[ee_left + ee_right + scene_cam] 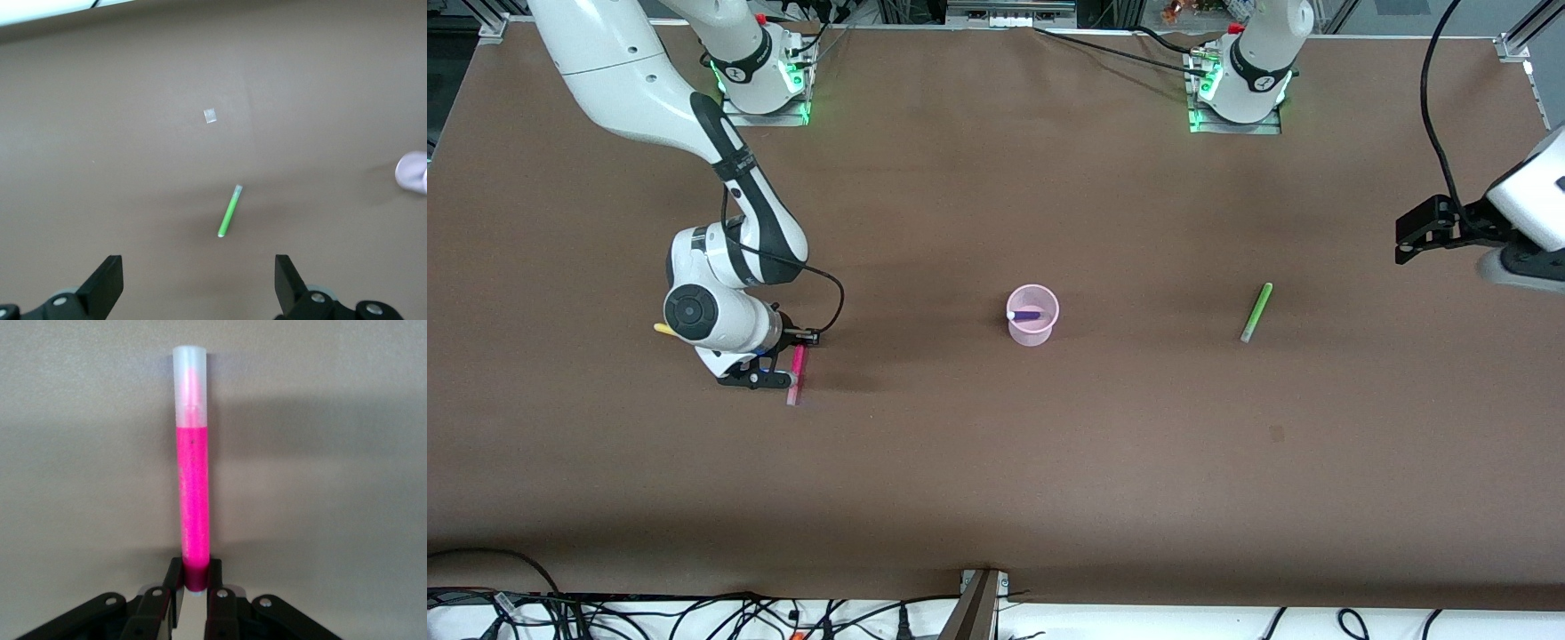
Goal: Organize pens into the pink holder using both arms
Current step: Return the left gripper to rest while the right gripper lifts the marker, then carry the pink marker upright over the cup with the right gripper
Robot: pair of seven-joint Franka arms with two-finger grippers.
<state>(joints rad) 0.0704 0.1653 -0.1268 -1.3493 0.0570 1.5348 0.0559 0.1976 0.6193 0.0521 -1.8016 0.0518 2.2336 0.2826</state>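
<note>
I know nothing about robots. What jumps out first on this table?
The right tool is shut on a magenta pen, toward the right arm's end of the table. Mid-table, a pink holder already holds a purple pen. A light green pen lies loose toward the left arm's end, where the left tool hangs open.

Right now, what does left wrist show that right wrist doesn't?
Only left wrist: the light green pen lying on the table, an edge of the pink holder, and the open left end effector above them. Only right wrist: the magenta pen clamped at one end by the right end effector. Both: the brown table.
</note>
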